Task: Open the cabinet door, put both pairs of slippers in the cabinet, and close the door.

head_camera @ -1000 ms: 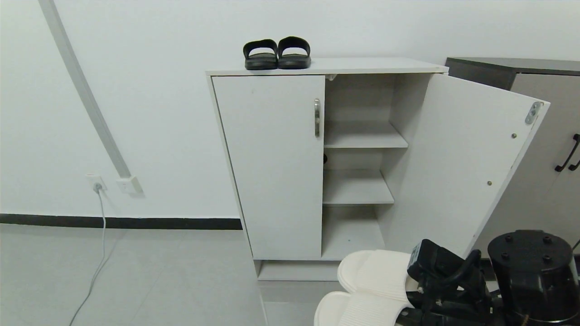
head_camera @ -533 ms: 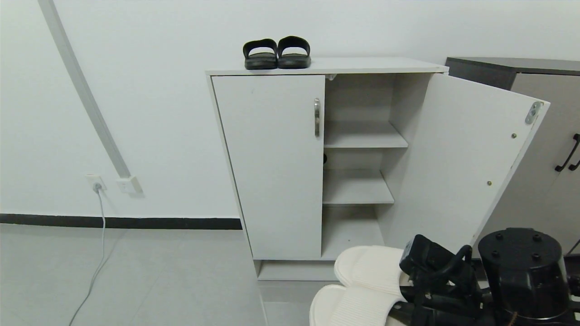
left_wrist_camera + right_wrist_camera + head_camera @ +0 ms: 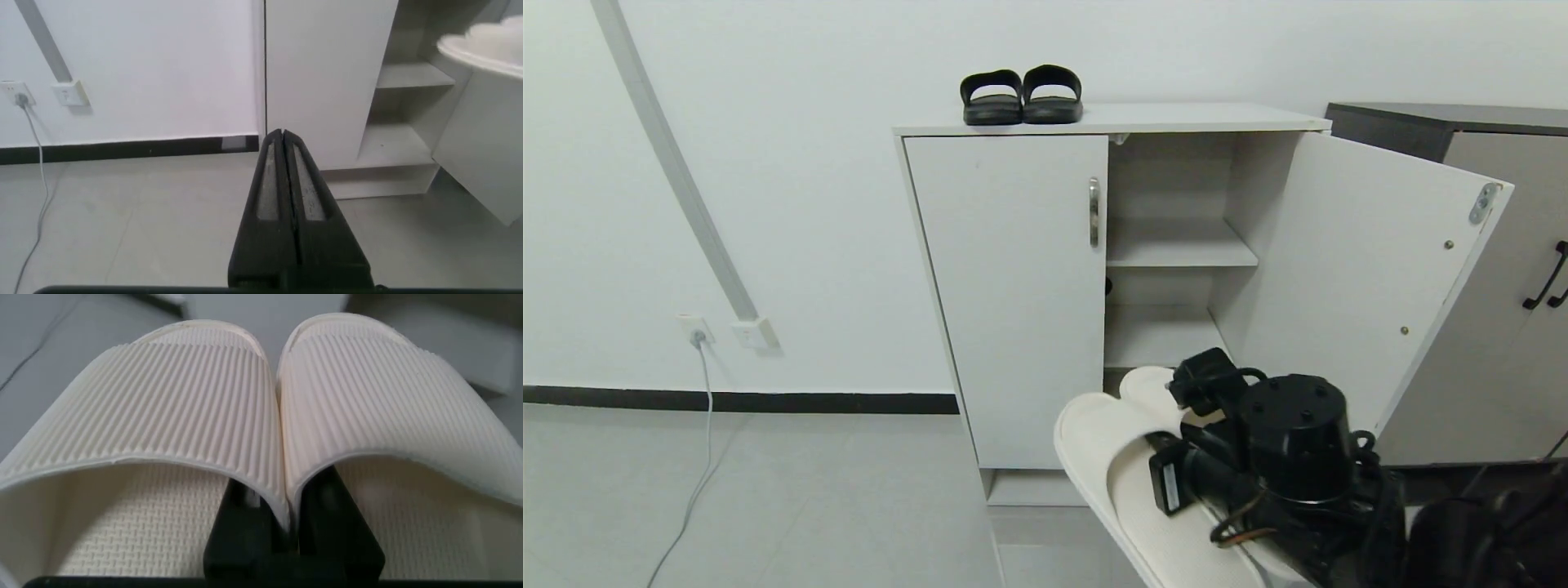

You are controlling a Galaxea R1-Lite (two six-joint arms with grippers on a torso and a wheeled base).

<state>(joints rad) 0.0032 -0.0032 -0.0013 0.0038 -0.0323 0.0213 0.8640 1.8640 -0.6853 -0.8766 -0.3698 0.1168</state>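
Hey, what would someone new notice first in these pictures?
The right pincer, shut on the cream slippers, holds them up before the open right half of the cabinet, near its lower shelves. A black pair sits on the cabinet top, above the shut left door.
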